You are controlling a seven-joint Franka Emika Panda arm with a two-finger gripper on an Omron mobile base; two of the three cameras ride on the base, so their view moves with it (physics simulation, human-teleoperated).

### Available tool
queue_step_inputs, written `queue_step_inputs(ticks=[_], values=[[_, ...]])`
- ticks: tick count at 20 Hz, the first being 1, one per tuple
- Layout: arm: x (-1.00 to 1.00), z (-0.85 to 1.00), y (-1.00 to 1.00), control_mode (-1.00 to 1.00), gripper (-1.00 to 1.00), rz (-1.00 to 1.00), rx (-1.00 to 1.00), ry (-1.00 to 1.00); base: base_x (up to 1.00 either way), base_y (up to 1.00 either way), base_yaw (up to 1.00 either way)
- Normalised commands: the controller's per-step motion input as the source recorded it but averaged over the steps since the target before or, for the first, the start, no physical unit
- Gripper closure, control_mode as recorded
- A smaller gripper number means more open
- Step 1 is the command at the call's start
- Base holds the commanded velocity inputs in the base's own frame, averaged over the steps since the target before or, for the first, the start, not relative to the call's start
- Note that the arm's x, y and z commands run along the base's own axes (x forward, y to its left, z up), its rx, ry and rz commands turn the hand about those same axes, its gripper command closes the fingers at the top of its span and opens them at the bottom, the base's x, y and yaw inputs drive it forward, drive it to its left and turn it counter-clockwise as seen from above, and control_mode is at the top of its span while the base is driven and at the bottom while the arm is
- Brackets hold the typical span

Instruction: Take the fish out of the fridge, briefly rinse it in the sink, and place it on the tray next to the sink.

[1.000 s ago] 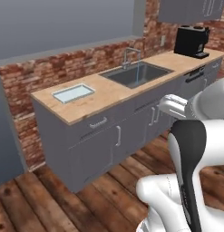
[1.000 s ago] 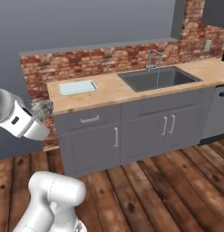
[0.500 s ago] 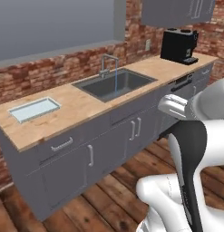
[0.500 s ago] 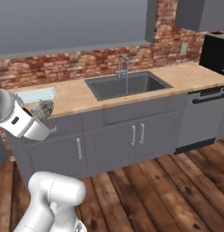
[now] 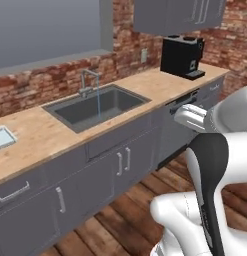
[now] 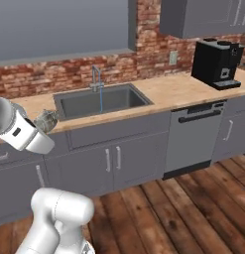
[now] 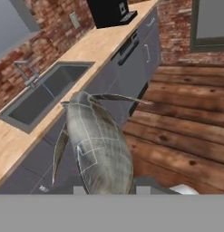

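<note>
One fish (image 7: 97, 145), silvery-grey, sits clenched in the gripper (image 6: 46, 120), held in the air in front of the grey cabinets, short of the table (image 5: 40, 135). The sink (image 6: 99, 101) holds only a thin blue stream falling from the faucet (image 6: 96, 77). The tray (image 5: 1, 137) lies flat at the table's left edge.

Evenly lit, flat rendered look, barely any shadows or glare; kinda soft and blocky, maybe low-res upscaling.
</note>
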Motion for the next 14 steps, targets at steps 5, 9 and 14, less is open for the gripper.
queue_step_inputs(ticks=[5,9,14], values=[[0.0,0.0,0.0,1.0,1.0,0.0,0.0,0.0,1.0,-1.0,-0.01],[0.0,0.0,0.0,1.0,1.0,0.0,0.0,0.0,1.0,-0.93,0.03],[0.0,0.0,0.0,1.0,1.0,0.0,0.0,0.0,1.0,-0.71,0.27]])
